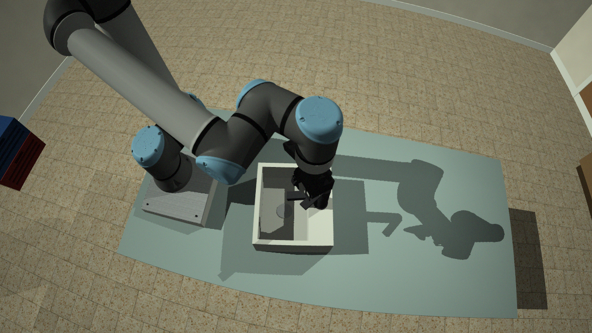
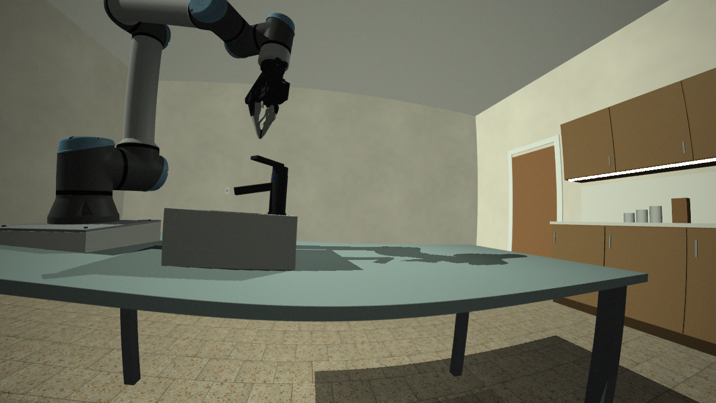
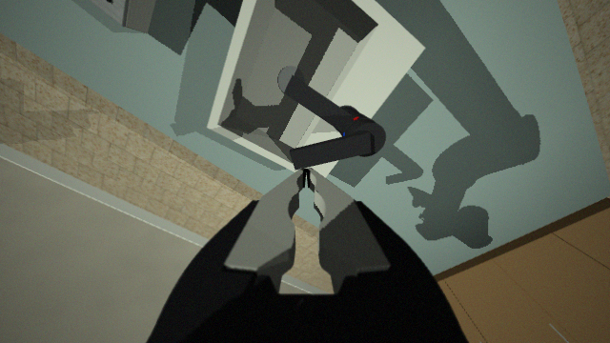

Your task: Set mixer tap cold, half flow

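Observation:
A black mixer tap (image 2: 276, 187) stands on the rim of a white sink box (image 2: 229, 245). Its spout (image 2: 251, 188) reaches over the basin. Its lever (image 2: 265, 161) points out on the spout's side, slightly raised. In the wrist view the lever (image 3: 334, 149) lies just past my fingertips, with a red dot (image 3: 355, 118) and a blue dot (image 3: 344, 134) on the tap body. My gripper (image 2: 262, 129) hangs well above the lever, shut and empty. It also shows in the wrist view (image 3: 305, 178) and from above (image 1: 310, 198).
My arm's base block (image 1: 178, 201) stands left of the sink (image 1: 294, 206) on the table. Kitchen cabinets (image 2: 635, 240) line the right wall. A blue and red box (image 1: 16, 152) stands on the floor at far left.

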`<act>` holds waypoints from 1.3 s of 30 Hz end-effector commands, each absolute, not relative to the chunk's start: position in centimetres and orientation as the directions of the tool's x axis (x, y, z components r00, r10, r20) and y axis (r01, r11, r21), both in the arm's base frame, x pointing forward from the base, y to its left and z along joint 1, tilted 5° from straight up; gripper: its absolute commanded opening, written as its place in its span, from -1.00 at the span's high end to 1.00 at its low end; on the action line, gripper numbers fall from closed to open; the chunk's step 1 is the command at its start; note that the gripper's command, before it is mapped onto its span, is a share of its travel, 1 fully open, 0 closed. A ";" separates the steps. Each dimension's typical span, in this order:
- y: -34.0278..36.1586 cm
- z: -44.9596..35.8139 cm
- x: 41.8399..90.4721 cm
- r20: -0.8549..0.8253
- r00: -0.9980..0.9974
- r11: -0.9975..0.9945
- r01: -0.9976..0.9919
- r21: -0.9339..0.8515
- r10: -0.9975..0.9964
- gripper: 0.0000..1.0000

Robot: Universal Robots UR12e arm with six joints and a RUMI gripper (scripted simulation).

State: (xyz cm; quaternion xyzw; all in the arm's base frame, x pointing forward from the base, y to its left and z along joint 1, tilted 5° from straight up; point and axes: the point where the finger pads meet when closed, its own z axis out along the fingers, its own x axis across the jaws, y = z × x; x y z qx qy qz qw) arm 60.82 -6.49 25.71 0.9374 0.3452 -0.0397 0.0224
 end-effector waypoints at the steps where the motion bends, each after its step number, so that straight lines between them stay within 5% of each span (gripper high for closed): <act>1: -6.6 25.9 60.7 -0.083 0.589 -0.592 0.806 -0.007 0.804 1.00; 18: -7.0 26.2 60.8 -0.062 -0.031 0.028 0.998 -0.057 0.998 1.00; 39: -7.3 26.5 61.5 -0.016 -0.618 0.615 0.784 -0.082 0.786 1.00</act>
